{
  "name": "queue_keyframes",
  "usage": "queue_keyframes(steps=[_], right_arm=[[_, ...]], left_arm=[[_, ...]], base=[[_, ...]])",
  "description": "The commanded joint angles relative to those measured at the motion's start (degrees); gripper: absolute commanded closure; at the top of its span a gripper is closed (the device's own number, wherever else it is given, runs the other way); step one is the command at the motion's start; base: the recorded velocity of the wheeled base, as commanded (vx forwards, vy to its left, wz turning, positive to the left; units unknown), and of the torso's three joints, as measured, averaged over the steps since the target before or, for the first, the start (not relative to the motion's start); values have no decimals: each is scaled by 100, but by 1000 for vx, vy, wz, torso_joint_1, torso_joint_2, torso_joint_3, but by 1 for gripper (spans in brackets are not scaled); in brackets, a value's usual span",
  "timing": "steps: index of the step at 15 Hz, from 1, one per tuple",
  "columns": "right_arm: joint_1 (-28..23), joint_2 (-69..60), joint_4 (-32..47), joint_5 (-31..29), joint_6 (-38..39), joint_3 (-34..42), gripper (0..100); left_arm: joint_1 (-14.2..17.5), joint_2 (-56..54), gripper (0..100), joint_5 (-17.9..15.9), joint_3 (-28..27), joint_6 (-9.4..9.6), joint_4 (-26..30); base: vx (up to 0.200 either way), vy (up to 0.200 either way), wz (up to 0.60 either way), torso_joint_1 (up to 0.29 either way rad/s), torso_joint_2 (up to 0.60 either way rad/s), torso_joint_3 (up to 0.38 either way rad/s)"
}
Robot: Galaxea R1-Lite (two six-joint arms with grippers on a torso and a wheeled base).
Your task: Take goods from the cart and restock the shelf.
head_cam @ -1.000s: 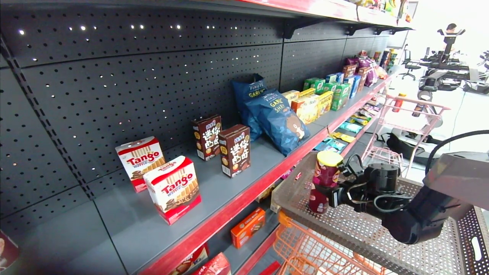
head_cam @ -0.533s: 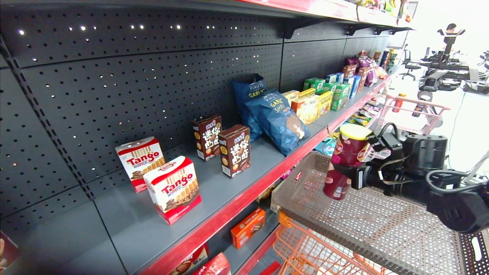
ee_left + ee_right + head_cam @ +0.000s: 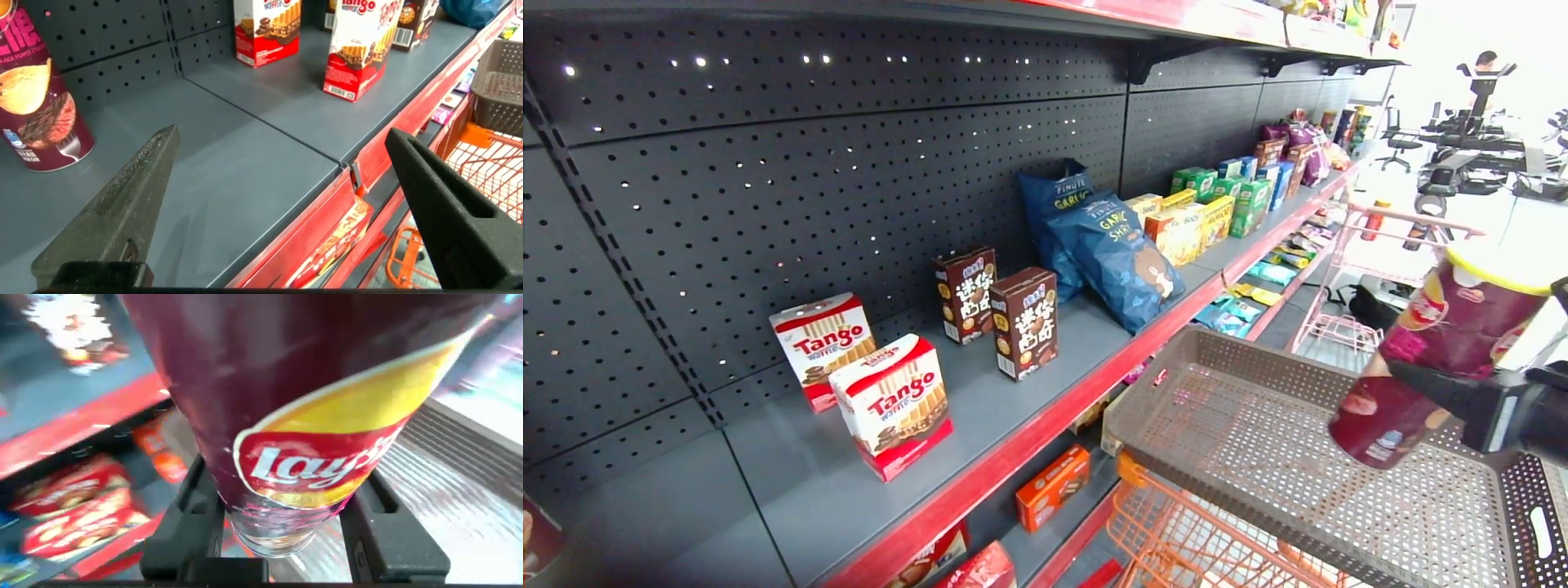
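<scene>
Got the chip can (image 3: pixel 1437 359) off the cart tray (image 3: pixel 1241 441): holding it tilted above the mesh, clamped in the right tool (image 3: pixel 1462 396). Hovering over bare shelf (image 3: pixel 245 155) with left tool (image 3: pixel 286 204) spread wide. Yet to carry across, stand upright, release.

Head overlooks the shelf (image 3: pixel 792 482); left wrist views it closer.

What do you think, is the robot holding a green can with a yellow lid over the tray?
Not green: the can is dark red, as the head view shows. The rest is right: it has a yellow lid, and the fingers hold it over the tray.
</scene>
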Motion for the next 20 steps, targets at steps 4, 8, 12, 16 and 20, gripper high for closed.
queue_keyframes(steps=[4,8,12,16,20], right_arm=[[-202,-1545,1362,-1321,-400,218,100],[-158,-1685,1362,-1198,-400,271,100],[-211,-1694,1353,-1014,-400,306,100],[-219,-1721,1344,-1022,-400,368,100],[-254,-1703,1353,-1049,-409,359,100]], left_arm=[[2,-2,0,8,0,-2,-3],[2,-2,0,8,0,7,5],[2,-2,0,-1,0,-2,-3],[2,-2,0,8,0,7,-3],[2,-2,0,8,0,-2,-3]], base=[[0,0,0,0,0,0],[0,0,600,-1,0,4],[0,0,600,0,2,1],[0,0,600,4,1,0],[0,0,600,2,2,0]])
